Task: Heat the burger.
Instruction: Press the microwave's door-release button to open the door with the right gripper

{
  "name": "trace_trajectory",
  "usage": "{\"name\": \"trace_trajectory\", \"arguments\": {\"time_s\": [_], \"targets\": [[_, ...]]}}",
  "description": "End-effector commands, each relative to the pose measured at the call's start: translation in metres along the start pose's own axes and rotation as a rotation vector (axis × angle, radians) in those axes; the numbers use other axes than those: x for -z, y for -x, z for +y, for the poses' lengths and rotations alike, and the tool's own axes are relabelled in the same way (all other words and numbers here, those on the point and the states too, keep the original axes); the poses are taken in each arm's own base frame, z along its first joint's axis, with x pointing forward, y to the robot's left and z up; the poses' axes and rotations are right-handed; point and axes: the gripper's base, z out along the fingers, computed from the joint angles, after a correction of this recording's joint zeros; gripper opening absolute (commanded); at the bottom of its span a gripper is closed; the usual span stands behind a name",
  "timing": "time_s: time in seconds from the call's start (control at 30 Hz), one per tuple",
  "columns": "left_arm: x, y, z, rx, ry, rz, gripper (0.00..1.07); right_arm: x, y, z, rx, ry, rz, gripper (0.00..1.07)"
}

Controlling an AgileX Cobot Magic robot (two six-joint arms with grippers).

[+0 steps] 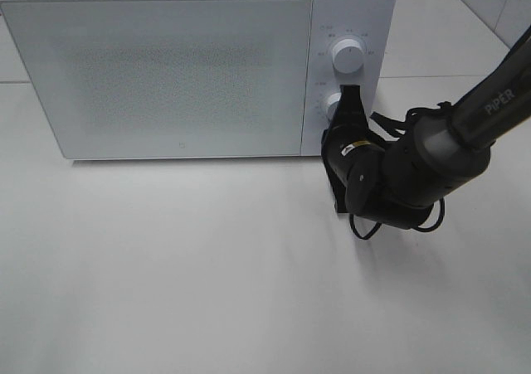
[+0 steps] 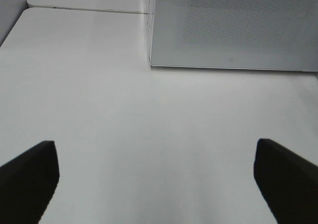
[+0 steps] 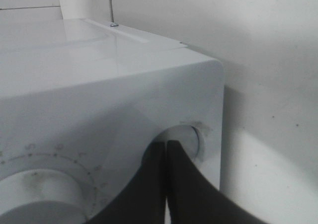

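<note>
Burger is not showing in any of the three views. The microwave (image 1: 166, 67) is sitting at the back of the white table (image 1: 207, 291) with its door (image 1: 174, 75) shut, and whether the burger is lying inside cannot be told.

The right hand (image 1: 350, 92) is reaching in from the right side to the control panel at the microwave's right end. Its fingers (image 3: 186, 194) are pressing together along a thin seam with nothing pinched between them. Their tips are resting against the lower knob (image 1: 332, 107), just beneath the upper knob (image 1: 347, 56). The dark right arm (image 1: 465, 121) is stretching across the table behind the hand, a black cable looping under its wrist.

The left hand (image 2: 155, 149) is showing only in its own wrist view. It is hanging over the table, spread wide and gripping nothing, its two black fingertips standing well apart. It is facing the microwave's front left corner, with open table lying between them.
</note>
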Motion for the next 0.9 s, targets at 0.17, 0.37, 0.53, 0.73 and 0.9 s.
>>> {"name": "trace_trajectory", "arguments": {"time_s": [0.17, 0.37, 0.53, 0.73, 0.9], "targets": [[0.002, -0.002, 0.0, -0.001, 0.002, -0.011, 1.0, -0.015, 0.003, 0.061, 0.009, 0.336, -0.041, 0.0], [0.002, -0.002, 0.0, -0.001, 0.002, -0.011, 1.0, -0.022, 0.006, 0.065, 0.006, 0.355, -0.059, 0.0], [0.002, -0.002, 0.0, -0.001, 0.002, -0.011, 1.0, -0.022, 0.006, 0.065, 0.008, 0.352, -0.067, 0.0], [0.002, -0.002, 0.0, -0.001, 0.002, -0.011, 1.0, -0.022, 0.007, 0.063, 0.015, 0.331, -0.067, 0.0], [0.002, -0.002, 0.0, -0.001, 0.002, -0.011, 1.0, -0.016, 0.008, 0.06, 0.013, 0.274, -0.049, 0.0]]}}
